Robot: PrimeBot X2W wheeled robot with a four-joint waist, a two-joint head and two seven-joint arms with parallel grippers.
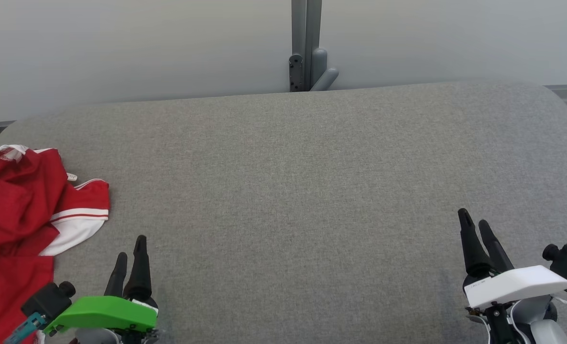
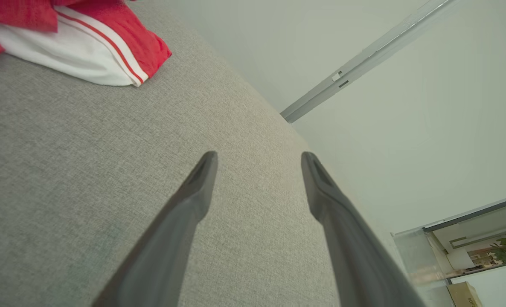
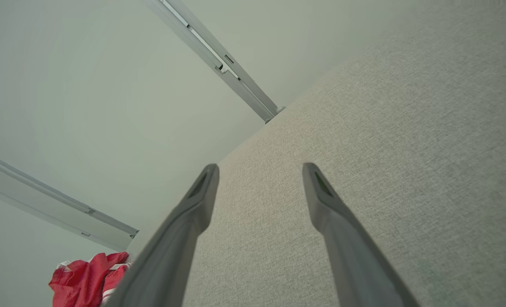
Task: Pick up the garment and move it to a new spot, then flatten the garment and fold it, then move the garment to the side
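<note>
The garment (image 1: 16,210) lay heaped at the far left of the grey padded surface (image 1: 288,191), to the left of the left claw (image 1: 131,246) and a little ahead of its fingertips, near but not touching. The heap's long axis ran roughly along the line of that claw's fingers, from beside its wrist out past its tips. How far the heap spread could not be told, since the head view cut it off at the left and at the bottom.

It was a red top, crumpled and doubled over itself. A white panel with thin red and white stripes stuck out on the side facing the left claw. In the left wrist view that striped hem (image 2: 86,47) sat up and to the left of the left claw (image 2: 259,155), whose fingers stood spread wide over bare fabric with nothing between them.

Well off to the right, the right claw (image 1: 473,217) hovered above the surface, fully parted and holding nothing. From its wrist view the right claw (image 3: 260,166) had the garment (image 3: 86,273) far down to its left, small and distant.

The left arm was plainly the nearer one, so the pick-up would likely call for it to swing leftward and down onto the striped edge.
</note>
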